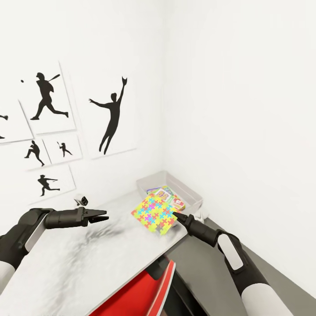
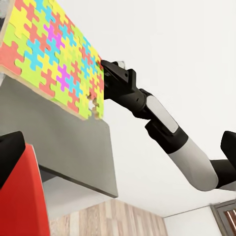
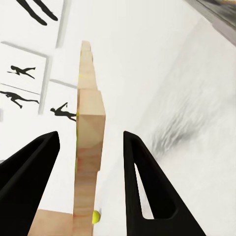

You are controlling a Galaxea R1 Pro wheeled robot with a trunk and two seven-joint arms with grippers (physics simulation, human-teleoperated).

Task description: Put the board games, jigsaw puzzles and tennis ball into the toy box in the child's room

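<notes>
While lifted, jigsaw puzzle (image 1: 153, 214) edge sits between right hand (image 1: 176, 216) fingers.

Left wall: six white panels with black sports silhouettes. Batter (image 1: 47, 98) up top, big leaping figure (image 1: 112, 115) to its right, three smaller ones (image 1: 47, 184) below, one cut off at the frame's edge. Small white-and-black gadget (image 1: 81, 200) at the table's (image 1: 87, 263) back edge against the wall, can't ID it. Red-and-white chair (image 1: 140, 292) tucked at the table's near edge. Wood plank floor (image 2: 123, 219), dark door frame (image 2: 226, 219) in the corner.
</notes>
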